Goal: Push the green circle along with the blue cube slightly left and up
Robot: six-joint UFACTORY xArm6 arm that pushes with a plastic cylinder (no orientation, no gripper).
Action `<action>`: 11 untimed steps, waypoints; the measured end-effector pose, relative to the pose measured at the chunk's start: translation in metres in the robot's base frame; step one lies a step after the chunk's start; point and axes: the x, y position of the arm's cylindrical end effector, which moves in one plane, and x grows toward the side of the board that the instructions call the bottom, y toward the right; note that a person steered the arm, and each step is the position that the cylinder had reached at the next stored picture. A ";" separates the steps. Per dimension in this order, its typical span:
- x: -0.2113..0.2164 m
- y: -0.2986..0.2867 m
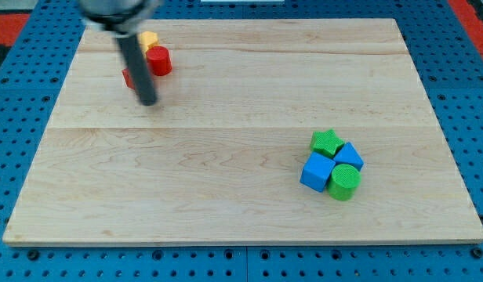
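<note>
The green circle (344, 181) stands at the view's lower right, touching the blue cube (317, 171) on its left. A second blue block (350, 157) and a green star (327, 142) sit just above them in the same cluster. My tip (148, 101) is at the view's upper left, far from this cluster, just below a red block (128, 77).
A red cylinder (159, 60) and a yellow block (149, 39) sit near the rod at the upper left. The wooden board (241, 204) lies on a blue pegboard, its edges near the cluster on the right and bottom.
</note>
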 end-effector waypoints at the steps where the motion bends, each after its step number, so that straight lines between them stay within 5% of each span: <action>1: -0.012 0.114; 3: -0.003 0.284; 4: 0.040 0.350; 7: 0.180 0.298; 11: 0.146 0.205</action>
